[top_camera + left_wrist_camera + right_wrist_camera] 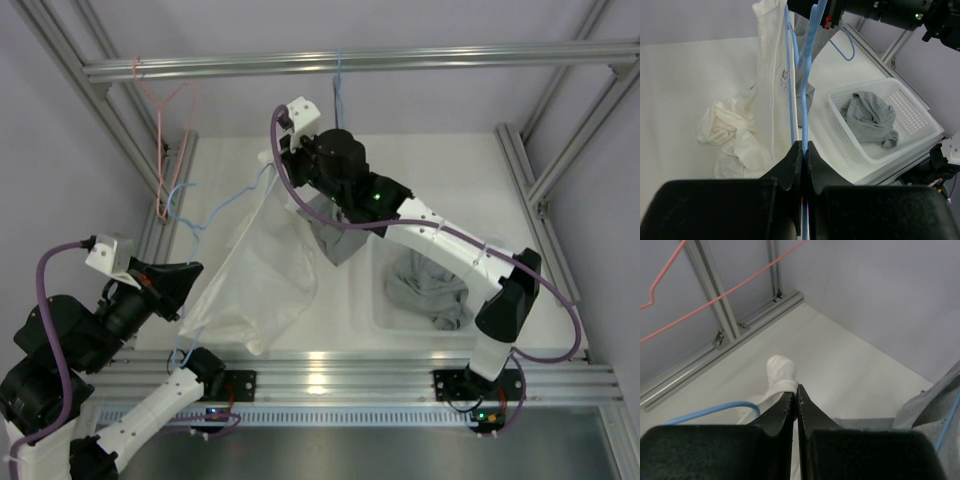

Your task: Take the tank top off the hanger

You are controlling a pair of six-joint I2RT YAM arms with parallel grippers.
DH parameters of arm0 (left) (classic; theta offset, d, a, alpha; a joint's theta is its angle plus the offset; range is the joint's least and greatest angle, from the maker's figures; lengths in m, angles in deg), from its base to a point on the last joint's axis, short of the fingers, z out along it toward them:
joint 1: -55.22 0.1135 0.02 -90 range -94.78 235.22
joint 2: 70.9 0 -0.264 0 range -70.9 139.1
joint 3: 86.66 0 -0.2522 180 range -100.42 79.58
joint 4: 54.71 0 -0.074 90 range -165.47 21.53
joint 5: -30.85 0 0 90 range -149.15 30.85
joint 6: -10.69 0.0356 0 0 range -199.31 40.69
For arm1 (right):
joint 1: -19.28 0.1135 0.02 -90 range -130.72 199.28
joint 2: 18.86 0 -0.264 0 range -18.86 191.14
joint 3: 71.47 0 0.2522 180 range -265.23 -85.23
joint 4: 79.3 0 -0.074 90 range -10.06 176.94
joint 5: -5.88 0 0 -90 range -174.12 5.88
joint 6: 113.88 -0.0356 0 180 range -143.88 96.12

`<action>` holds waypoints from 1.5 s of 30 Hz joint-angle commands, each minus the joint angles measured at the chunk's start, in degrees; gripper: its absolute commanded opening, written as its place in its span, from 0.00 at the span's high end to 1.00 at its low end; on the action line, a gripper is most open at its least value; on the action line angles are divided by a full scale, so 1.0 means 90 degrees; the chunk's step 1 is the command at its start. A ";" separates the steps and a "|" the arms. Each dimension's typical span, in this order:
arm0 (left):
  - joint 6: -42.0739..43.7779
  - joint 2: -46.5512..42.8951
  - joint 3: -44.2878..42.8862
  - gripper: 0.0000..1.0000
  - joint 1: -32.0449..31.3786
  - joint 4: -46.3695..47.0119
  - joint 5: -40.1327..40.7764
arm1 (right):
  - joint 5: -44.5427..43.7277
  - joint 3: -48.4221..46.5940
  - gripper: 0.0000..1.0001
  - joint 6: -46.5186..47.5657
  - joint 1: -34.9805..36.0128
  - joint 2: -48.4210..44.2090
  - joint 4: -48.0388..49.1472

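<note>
The white tank top (255, 270) hangs stretched on a blue wire hanger (205, 215) above the table's left half. My left gripper (190, 278) is shut on the hanger's shoulder wire; in the left wrist view the jaws (804, 146) pinch the blue wire (806, 90) with the tank top (771, 75) draped to its left. My right gripper (283, 172) is at the garment's upper end. In the right wrist view it (796, 389) is shut on a bunched white strap (780, 372), with the hanger's blue wire (715, 410) just left of it.
A white basket (380, 300) holding grey clothes (425, 285) sits right of centre; it also shows in the left wrist view (920, 107). A grey garment (338, 238) hangs from a blue hook on the top rail (400, 60). A pink hanger (165, 130) hangs at the rail's left.
</note>
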 commanded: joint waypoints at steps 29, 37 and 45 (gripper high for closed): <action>0.2640 0.1291 0.2831 1.00 0.0005 0.9549 0.1995 | 0.1283 0.5034 1.00 -0.2211 0.0961 -0.1921 0.2762; 0.2863 0.1009 0.3765 1.00 -0.0004 1.0649 0.1538 | 0.2170 0.5389 1.00 -0.2778 0.1340 -0.1893 0.3505; 0.3168 0.1349 0.3769 1.00 0.0005 1.0870 0.2346 | 0.1101 0.4245 1.00 -0.1909 0.2055 -0.0791 0.2218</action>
